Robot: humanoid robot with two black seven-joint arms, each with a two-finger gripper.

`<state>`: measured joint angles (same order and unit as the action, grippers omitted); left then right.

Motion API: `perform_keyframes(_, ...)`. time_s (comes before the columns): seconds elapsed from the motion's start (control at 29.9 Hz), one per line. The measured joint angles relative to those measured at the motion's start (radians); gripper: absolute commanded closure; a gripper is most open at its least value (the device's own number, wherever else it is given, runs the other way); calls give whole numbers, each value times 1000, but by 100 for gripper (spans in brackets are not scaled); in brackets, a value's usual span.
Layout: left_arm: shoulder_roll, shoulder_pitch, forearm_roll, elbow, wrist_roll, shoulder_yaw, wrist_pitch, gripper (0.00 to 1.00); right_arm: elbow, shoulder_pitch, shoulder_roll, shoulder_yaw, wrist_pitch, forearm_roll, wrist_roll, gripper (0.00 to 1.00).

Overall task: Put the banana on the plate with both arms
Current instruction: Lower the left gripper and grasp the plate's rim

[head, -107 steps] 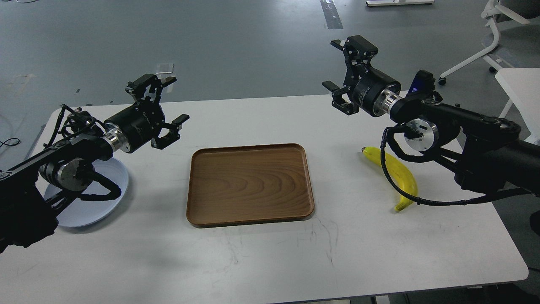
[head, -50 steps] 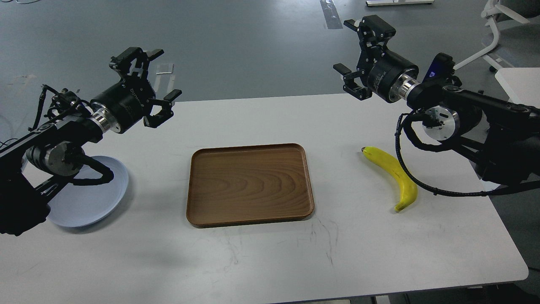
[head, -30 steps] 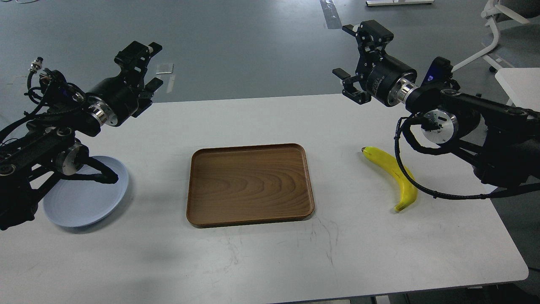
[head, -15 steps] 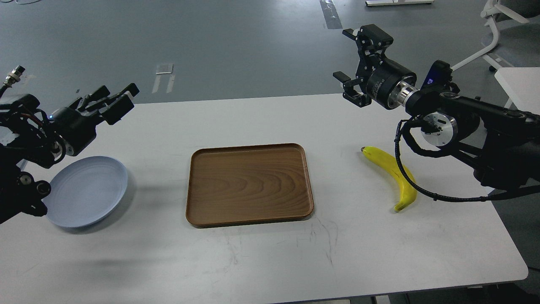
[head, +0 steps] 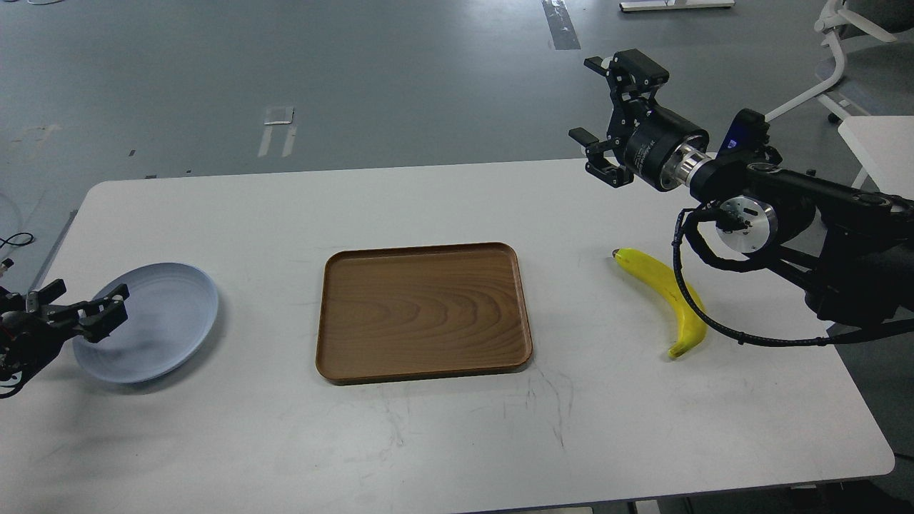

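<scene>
The yellow banana (head: pixel 664 293) lies on the white table at the right, dark tip toward the back. The pale blue-grey plate (head: pixel 168 314) lies at the table's left. My left gripper (head: pixel 80 307) is low at the far left, over the plate's left rim, its two fingers apart and empty. My right gripper (head: pixel 607 111) is open and empty, held high over the table's back edge, behind and to the left of the banana. A black cable of the right arm hangs in front of the banana's right side.
A brown wooden tray (head: pixel 423 310) with nothing in it lies in the table's middle between plate and banana. A white office chair (head: pixel 835 57) and another white table (head: pixel 882 150) stand at the back right, off the table.
</scene>
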<state>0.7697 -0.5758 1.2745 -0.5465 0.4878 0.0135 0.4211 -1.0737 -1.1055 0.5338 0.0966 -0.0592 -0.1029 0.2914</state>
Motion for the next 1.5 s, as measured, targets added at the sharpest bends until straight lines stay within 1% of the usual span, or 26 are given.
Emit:
perform_keyframes(0.17,-34,17,-59,39,1,0,-2,2,-3,9,9,0,1,0,0,0)
perform_keyframes(0.47,-25,39,-133,45,1,-4,-14,2,-6,22,22,1,2,1,0,0)
perform_keyframes(0.63,-19,50,-183,52,1,-4,-60,3,-6,23,23,1,2,2,1,0)
perform_keyframes(0.73,-19,51,-220,58,1,-4,-91,6,-6,23,23,1,2,3,1,0)
perform_keyframes(0.9,-33,52,-253,98,1,-4,-136,20,-6,23,23,-1,2,4,1,0)
perform_keyframes(0.97,-34,53,-255,104,1,-4,-143,23,-6,23,24,-1,2,10,1,0)
perform_keyframes(1.5,-38,53,-260,106,1,-3,-146,23,-5,39,24,-2,6,28,0,0)
